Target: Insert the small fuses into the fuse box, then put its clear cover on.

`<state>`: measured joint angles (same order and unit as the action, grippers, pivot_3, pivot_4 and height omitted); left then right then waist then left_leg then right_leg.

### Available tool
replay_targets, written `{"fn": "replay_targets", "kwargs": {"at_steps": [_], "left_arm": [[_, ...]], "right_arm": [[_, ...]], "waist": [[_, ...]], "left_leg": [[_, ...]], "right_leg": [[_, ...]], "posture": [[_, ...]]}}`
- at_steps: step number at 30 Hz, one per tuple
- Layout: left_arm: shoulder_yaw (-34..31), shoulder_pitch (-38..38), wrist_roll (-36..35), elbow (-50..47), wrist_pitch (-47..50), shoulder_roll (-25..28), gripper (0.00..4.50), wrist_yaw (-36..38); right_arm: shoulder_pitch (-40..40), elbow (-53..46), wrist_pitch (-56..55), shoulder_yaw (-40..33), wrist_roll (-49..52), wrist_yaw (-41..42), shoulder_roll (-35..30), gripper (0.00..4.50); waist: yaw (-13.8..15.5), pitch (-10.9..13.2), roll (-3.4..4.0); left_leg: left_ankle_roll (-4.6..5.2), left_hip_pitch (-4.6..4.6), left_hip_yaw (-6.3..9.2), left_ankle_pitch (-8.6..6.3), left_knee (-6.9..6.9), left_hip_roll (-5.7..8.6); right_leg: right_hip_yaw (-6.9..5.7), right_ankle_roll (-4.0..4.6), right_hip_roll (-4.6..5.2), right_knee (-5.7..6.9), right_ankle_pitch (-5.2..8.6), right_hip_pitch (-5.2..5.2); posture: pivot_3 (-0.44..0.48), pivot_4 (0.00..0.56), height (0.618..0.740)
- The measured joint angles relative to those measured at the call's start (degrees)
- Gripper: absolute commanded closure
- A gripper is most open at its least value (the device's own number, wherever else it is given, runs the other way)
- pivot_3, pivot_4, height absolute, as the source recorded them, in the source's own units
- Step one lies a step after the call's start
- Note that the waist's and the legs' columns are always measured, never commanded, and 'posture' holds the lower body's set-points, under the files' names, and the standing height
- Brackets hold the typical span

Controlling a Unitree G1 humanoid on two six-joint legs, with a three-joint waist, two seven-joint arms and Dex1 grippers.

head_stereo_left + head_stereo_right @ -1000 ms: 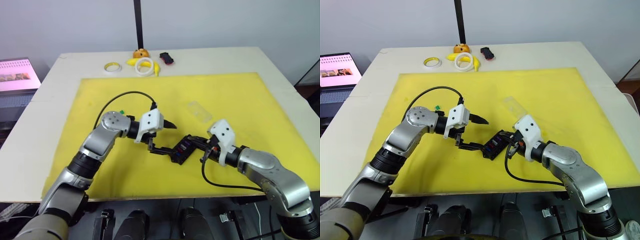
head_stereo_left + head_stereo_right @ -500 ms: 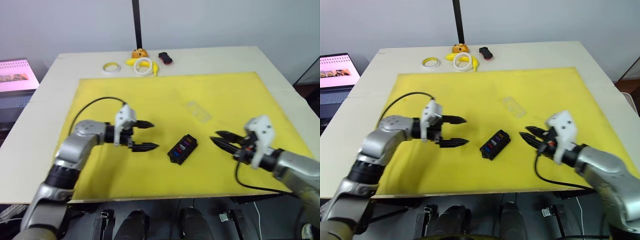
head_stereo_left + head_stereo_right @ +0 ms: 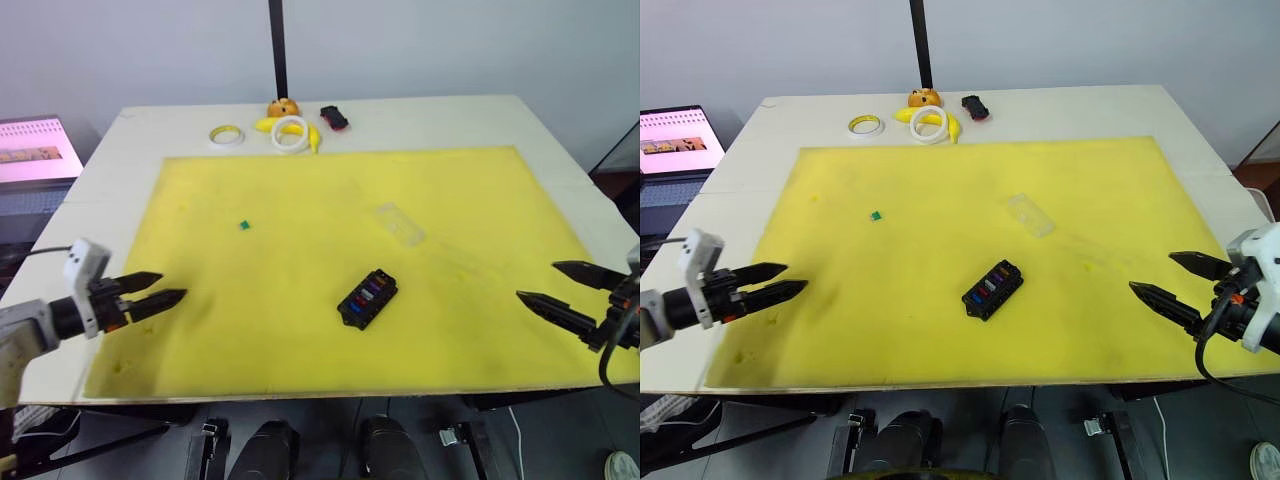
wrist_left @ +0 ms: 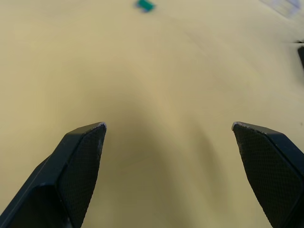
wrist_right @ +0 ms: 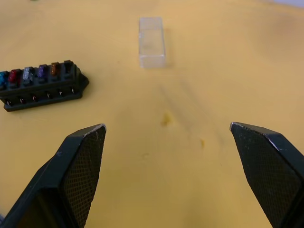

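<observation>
Yellow matting covers most of the tabletop. At its left edge the left end effector hovers with fingers fully parted and empty; at the right edge the right end effector is spread wide and also empty. The fuse box lies mid-mat, long axis diagonal, several coloured fuses seated. The clear cover rests just beyond it, probably within easier reach of the right arm. One green fuse lies loose, nearer the left arm.
</observation>
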<state>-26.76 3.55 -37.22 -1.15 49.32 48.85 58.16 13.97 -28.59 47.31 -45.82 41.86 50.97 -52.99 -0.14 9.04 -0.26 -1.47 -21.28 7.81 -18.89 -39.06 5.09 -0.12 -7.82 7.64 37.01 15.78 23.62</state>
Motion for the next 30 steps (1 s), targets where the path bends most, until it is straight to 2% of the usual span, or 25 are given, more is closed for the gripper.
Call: {"fn": "replay_targets", "kwargs": {"at_steps": [6, 10, 13, 16, 19, 22, 30], "left_arm": [[3.88, 12.76, -4.97, 4.82, 11.20, -0.36, 0.00, -2.41], [9.59, 26.12, -4.39, 17.84, 17.90, -0.84, 0.00, -3.63], [11.80, 35.45, -2.67, 28.40, 20.05, -3.81, 0.00, -5.65], [11.80, 43.03, -1.71, 38.80, 23.22, -5.87, 0.00, -8.00], [10.26, 51.41, -0.51, 50.13, 24.67, -7.78, 0.00, -11.09], [10.14, 54.83, 1.04, 56.52, 23.67, -8.50, 0.00, -11.29], [9.63, 55.96, 3.57, 64.43, 19.50, -11.76, 0.00, -8.81]], "right_arm": [[-9.21, -3.16, 0.04, 10.43, 2.34, -1.25, -0.65, 0.04], [-18.54, -4.61, 0.23, 20.28, 3.42, -2.84, -0.96, 0.04], [-24.01, -4.82, 0.32, 26.24, 3.52, -4.01, -0.04, 0.04], [-26.92, -4.47, 0.08, 30.84, 2.85, -4.57, 0.78, 0.04], [-30.87, -3.64, -0.76, 36.11, 1.36, -6.32, 4.40, 0.04], [-31.67, -3.67, -1.46, 39.38, 0.27, -8.05, 7.15, 0.04], [-31.64, -5.35, -1.15, 41.07, -0.31, -12.32, 9.86, 0.04]], "waist": [[0.52, 0.00, 0.00], [0.43, 0.01, -0.02], [0.55, 0.00, -0.04], [0.25, 0.02, -0.10], [-0.24, 0.04, -0.25], [-0.85, 0.04, -0.25], [-0.83, 0.04, -0.25]], "left_leg": [[-0.07, -0.01, -0.02, 0.04, -0.05, 0.02], [-0.08, -0.06, -0.01, 0.04, -0.06, 0.05], [-0.08, -0.12, 0.02, 0.04, -0.08, 0.09], [-0.08, -0.19, 0.01, 0.04, -0.08, 0.19], [-0.12, -0.20, 0.02, 0.07, -0.09, 0.21], [-0.12, -0.26, -0.03, 0.07, -0.02, 0.21], [-0.13, -0.32, -0.04, 0.07, -0.06, 0.21]], "right_leg": [[0.00, 0.00, 0.00, 0.06, 0.00, 0.05], [-0.03, 0.00, -0.01, 0.10, 0.00, 0.12], [-0.05, -0.01, 0.00, 0.11, 0.00, 0.16], [-0.04, -0.01, 0.00, 0.15, -0.01, 0.28], [-0.07, -0.01, -0.01, 0.21, -0.01, 0.32], [-0.06, -0.01, 0.00, 0.28, -0.01, 0.51], [-0.05, -0.01, 0.00, 0.40, -0.01, 0.68]], "posture": [[0.000, 0.150, 0.740], [0.000, 0.150, 0.740], [0.000, 0.150, 0.740], [0.000, 0.150, 0.740], [0.000, 0.150, 0.740], [0.000, 0.150, 0.740], [0.000, 0.150, 0.740]]}}
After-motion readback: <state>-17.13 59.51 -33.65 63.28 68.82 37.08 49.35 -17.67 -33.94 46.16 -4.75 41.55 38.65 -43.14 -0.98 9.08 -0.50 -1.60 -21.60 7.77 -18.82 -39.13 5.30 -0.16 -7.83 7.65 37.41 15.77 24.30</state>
